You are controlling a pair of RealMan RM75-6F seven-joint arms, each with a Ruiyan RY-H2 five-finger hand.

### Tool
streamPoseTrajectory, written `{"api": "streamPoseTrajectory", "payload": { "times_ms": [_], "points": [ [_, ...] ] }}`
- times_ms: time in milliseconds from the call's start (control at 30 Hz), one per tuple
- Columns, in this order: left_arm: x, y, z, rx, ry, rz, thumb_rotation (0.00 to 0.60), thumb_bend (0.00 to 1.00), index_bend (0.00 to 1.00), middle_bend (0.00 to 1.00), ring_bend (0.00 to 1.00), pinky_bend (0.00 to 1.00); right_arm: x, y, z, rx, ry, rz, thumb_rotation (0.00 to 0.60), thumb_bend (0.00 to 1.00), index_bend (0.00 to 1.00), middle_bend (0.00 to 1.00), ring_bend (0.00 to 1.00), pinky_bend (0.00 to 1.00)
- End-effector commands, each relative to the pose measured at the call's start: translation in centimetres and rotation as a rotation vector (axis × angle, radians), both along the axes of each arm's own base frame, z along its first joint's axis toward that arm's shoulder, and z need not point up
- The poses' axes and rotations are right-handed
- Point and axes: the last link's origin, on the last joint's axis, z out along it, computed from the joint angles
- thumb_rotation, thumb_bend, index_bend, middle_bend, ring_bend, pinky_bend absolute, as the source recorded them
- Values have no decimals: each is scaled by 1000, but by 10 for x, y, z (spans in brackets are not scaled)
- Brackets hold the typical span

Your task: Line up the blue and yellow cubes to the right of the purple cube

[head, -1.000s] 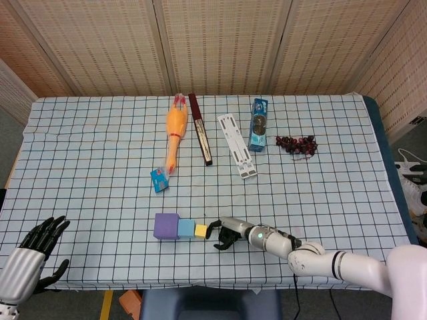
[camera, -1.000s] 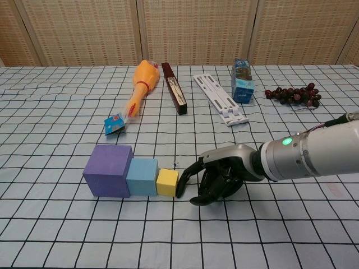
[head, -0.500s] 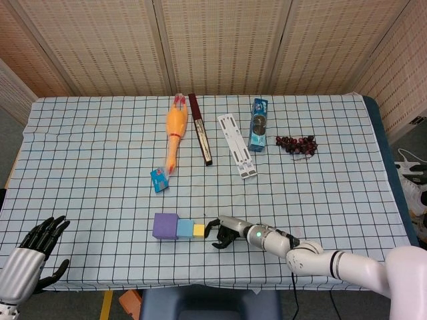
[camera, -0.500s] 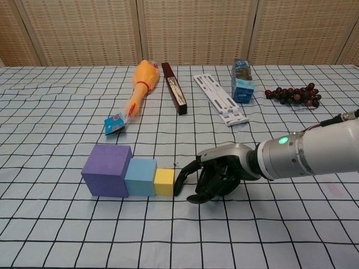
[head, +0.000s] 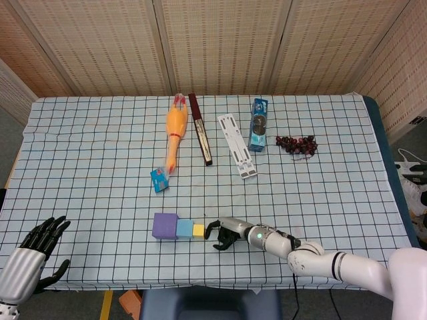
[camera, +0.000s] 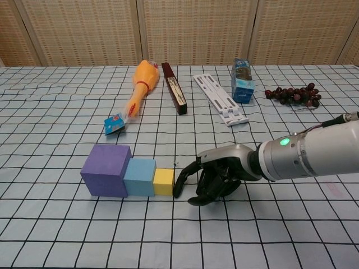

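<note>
Leftward by a little since a second ago, the whole cube row has slid under my push. My right hand (camera: 216, 178) lies on the bench (camera: 269, 235), fingers curled in and holding nothing, one fingertip (camera: 178, 186) touching the yellow cube (camera: 164, 181). That cube touches the blue cube (camera: 139, 177), which touches the purple cube (camera: 105, 170) to its left. My left hand (head: 33, 248) hangs spread, well left of the purple cube.
</note>
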Motion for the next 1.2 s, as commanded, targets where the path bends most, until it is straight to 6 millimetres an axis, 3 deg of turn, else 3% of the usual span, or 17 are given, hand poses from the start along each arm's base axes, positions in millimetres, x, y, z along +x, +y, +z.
{"api": "streamPoseTrajectory", "payload": {
  "times_ms": [33,233,367,567,667,867,1200],
  "points": [
    [0,0,0,0,0,-1,600,379,0,0,0,148,-5,-1,9,-30,24,51,600,319,387,917,1000,1000],
    [-1,1,-1,-7,5,8,600,380,0,0,0,152,-26,0,64,-241,70,200,600,302,445,917,974,1000],
    [-3,5,-4,-17,11,29,600,381,0,0,0,156,-65,13,120,-506,192,302,600,209,468,877,856,1000],
    [-4,8,-9,-35,29,35,600,379,0,0,0,169,-120,50,171,-870,427,241,600,172,479,756,730,989],
    [-6,11,-10,-35,40,51,600,378,0,0,0,173,-143,69,183,-947,534,224,600,163,479,703,677,935],
    [-10,16,-14,-43,58,88,600,381,0,4,0,173,-163,97,201,-1053,608,219,600,125,437,564,526,810],
    [-10,16,-16,-48,80,99,600,377,0,5,0,173,-183,110,213,-1137,648,179,600,63,334,387,318,687]
  ]
}}
